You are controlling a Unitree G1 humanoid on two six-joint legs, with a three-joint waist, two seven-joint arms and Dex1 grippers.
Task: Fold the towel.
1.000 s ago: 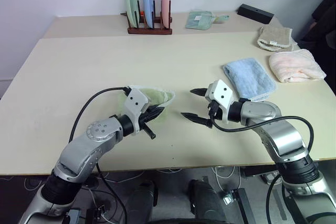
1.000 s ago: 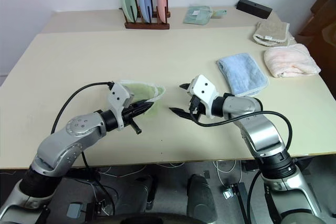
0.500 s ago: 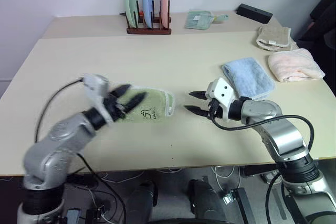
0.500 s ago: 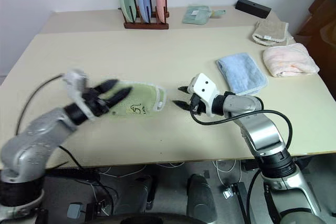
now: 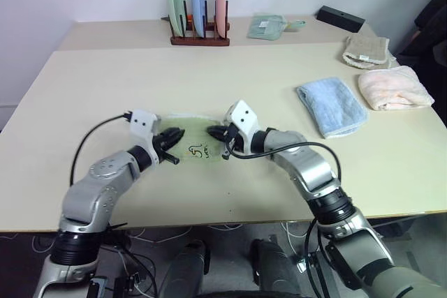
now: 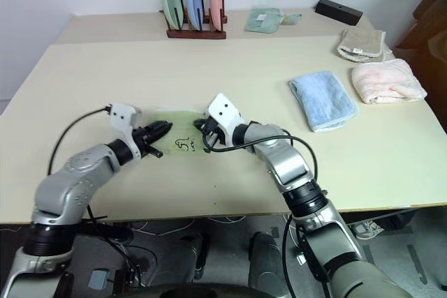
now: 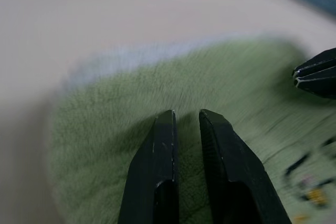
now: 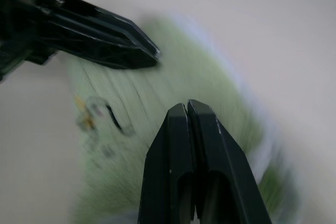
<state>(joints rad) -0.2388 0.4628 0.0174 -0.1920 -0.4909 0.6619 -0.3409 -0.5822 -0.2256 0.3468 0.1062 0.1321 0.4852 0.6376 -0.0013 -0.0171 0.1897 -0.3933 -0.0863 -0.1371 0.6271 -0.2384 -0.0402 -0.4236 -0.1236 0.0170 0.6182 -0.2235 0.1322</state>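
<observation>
One light green towel (image 5: 197, 141) lies flat near the front middle of your worktop (image 5: 244, 82), its dark embroidered mark (image 5: 198, 150) facing up between the two grippers. Beyond it you have three other cloths: one folded light blue towel (image 5: 330, 106) to the right, one rolled pink towel (image 5: 394, 88) at the right edge, and one beige cloth (image 5: 364, 50) behind that; one small teal dustpan lies at the back. Three plates stand on edge in one wooden rack (image 5: 200, 38) at the back: one green (image 5: 174, 1), one blue (image 5: 197, 0), one pink (image 5: 221, 0). One black box (image 5: 339, 17) sits at the far right corner.

Your left gripper (image 5: 173, 146) reaches in from the left, arm bent at the elbow, pointing slightly downward toward the right over the towel's left end. In the left wrist view its fingers (image 7: 157, 169) stand a narrow gap apart, just above or on the terry; you cannot tell whether they pinch any cloth.

Your right gripper (image 5: 218, 132) comes across from the right, forearm stretched low over the worktop, pointing left and slightly down at the towel's right end. In the right wrist view its fingers (image 8: 176, 156) are pressed together with no gap; whether any cloth is caught between them you cannot tell. The two grippers face each other, near but apart.
</observation>
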